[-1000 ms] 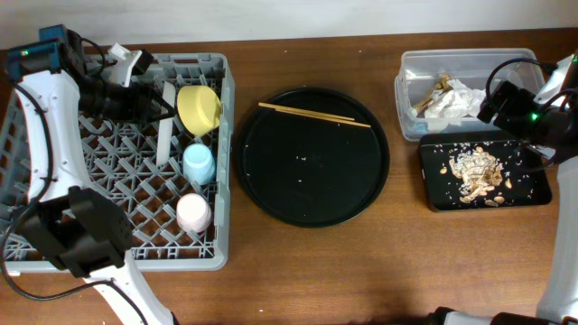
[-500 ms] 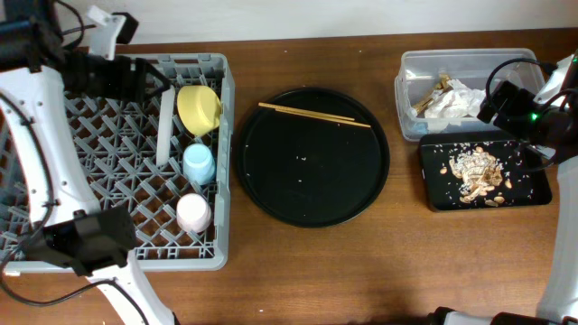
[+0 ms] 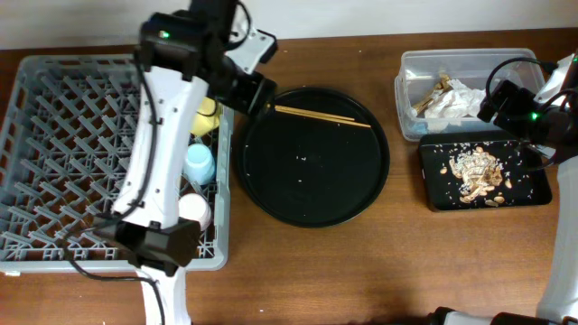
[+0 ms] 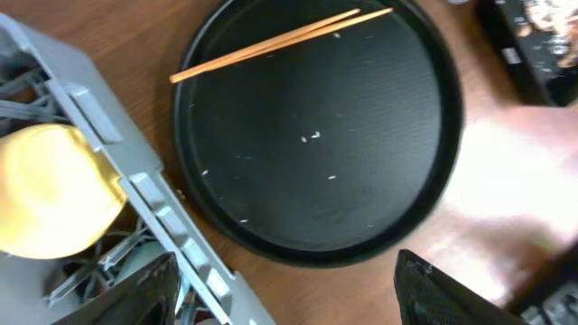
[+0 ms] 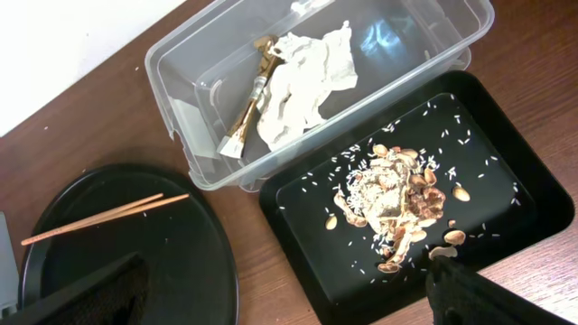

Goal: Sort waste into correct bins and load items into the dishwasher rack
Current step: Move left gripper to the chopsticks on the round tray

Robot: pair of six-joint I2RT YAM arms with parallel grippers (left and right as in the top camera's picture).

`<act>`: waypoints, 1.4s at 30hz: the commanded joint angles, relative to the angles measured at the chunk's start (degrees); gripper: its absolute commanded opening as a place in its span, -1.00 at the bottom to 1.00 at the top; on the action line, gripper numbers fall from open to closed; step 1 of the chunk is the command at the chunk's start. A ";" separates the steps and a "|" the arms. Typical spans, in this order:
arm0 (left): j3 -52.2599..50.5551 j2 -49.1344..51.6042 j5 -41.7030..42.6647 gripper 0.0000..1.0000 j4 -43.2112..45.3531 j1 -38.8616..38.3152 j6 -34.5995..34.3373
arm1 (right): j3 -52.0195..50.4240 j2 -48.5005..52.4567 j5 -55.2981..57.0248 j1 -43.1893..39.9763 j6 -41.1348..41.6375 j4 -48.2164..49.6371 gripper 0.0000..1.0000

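Two thin wooden chopsticks (image 3: 321, 115) lie on the far part of the large round black tray (image 3: 312, 194); they also show in the left wrist view (image 4: 280, 41). My left gripper (image 3: 256, 91) (image 4: 284, 293) is open and empty, above the grey dishwasher rack's (image 3: 54, 135) right edge and the tray's left rim. The rack holds a yellow bowl (image 3: 206, 117) (image 4: 54, 190), a blue cup (image 3: 199, 162) and a pink cup (image 3: 191, 209); the plate is hidden by my arm. My right gripper (image 3: 506, 104) (image 5: 280, 298) is open and empty above the bins.
The clear tub (image 3: 411, 68) (image 5: 172, 54) holds crumpled white napkins (image 3: 452, 99) (image 5: 307, 77) and a brownish scrap (image 5: 248, 113). The shallow black tray (image 3: 533, 185) (image 5: 488, 153) in front of it holds brown food scraps (image 3: 474, 170) (image 5: 388, 194) and scattered rice. My left arm spans the rack.
My left arm has swung from the rack's far left corner to the right, over the rack's right edge and the round tray. The right arm has not moved.
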 commanded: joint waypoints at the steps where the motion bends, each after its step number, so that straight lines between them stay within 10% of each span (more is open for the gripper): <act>1: 0.81 0.24 -9.81 0.51 1.92 -2.89 -3.06 | 1.18 0.17 -0.61 -0.11 0.46 0.20 0.97; 10: 0.79 10.88 -13.18 0.50 15.74 -8.11 -2.97 | 1.18 0.17 -0.57 -0.11 0.44 -0.28 0.97; 18: 0.79 23.23 -16.17 0.38 24.96 -11.74 -17.99 | 1.18 0.17 0.79 -0.11 0.42 -2.16 0.97; 23: 0.79 28.94 -16.02 0.37 28.94 -14.47 3.48 | 1.16 0.17 0.79 -0.11 0.42 -2.19 0.96; 28: 0.79 31.76 -15.98 0.33 33.59 -13.79 10.91 | 0.83 0.39 1.88 -0.11 0.24 -2.27 0.97; 42: 0.81 35.78 -6.12 0.35 23.04 -13.27 9.66 | 0.83 2.10 2.25 -0.11 0.24 -3.04 0.97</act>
